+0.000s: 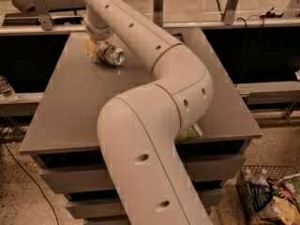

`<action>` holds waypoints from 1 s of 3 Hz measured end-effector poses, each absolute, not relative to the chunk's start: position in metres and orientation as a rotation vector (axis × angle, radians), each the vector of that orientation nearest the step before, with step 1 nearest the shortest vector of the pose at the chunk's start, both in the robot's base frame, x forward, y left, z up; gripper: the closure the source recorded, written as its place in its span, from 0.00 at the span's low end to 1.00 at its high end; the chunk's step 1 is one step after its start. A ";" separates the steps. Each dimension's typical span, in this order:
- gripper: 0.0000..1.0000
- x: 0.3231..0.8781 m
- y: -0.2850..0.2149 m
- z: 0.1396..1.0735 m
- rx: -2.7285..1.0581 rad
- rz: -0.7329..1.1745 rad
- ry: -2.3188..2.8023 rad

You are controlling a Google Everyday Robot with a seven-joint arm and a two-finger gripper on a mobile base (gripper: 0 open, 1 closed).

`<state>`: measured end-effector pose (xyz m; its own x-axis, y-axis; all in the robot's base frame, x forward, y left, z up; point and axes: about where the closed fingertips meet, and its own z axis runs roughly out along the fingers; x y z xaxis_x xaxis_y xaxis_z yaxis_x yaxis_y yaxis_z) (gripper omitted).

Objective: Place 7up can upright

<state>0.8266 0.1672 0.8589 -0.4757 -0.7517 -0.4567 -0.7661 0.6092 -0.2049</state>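
We start at the gripper (pixel 95 50), which sits low over the far left corner of the bench (pixel 70 107), pressed up to the far end of the 7up can (pixel 114 56). We cannot tell whether it has hold of the can or only rests against it. The 7up can lies on its side on the bench, one silver end face turned towards us and to the right, its body running back beneath the wrist. We take it that the gripper approaches from the end rather than across the middle so that the can could be tipped up onto its base. As things lie, the can is not yet upright, so we judge the main step undone. A round can on its side may roll if nudged, and we see that as the risk here. The arm (pixel 154 55) sweeps back from the wrist across the middle of the bench and bends down past its front edge, hiding much of the surface. Just beside the elbow, at the front edge, a scrap of a green bag (pixel 187 134) peeps out, most of it covered by the arm. On the floor at the lower right stands a wire basket (pixel 240 193), holding crumpled packets (pixel 269 200) and what look like capped bottles (pixel 253 176). At the far left a clear bottle (pixel 5 88) stands on a ledge, well apart from the can.
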 end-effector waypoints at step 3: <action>1.00 0.801 0.162 0.926 -1.214 0.236 2.114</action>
